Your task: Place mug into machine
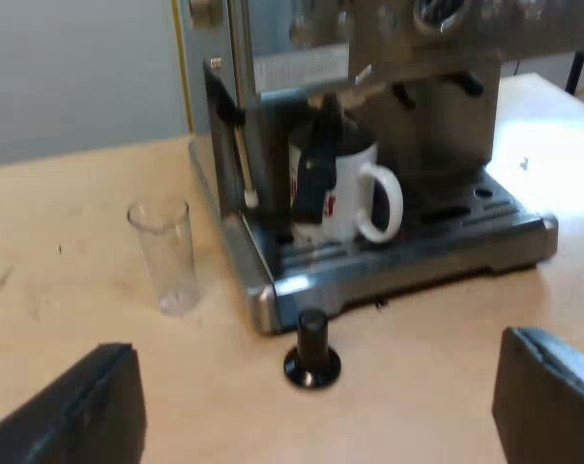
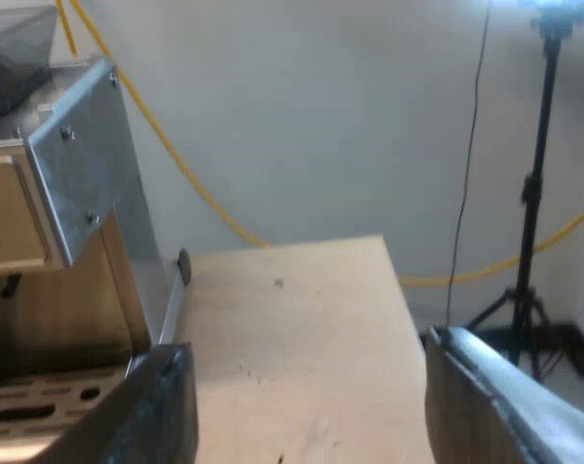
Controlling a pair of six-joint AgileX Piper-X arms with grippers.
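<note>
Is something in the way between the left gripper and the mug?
Yes. The tamper with a black knob stands on the table before the machine's tray, between the left gripper and the mug. A dark part, hard to identify, hangs just before the mug too.

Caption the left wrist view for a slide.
White mug on the espresso machine's drip tray; measuring glass and black-knob tamper stand on the table.

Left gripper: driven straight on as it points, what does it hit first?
Probably the black-knob tamper standing on the table, just before the machine's drip tray; depth is unclear, so the left gripper might pass over it.
</note>
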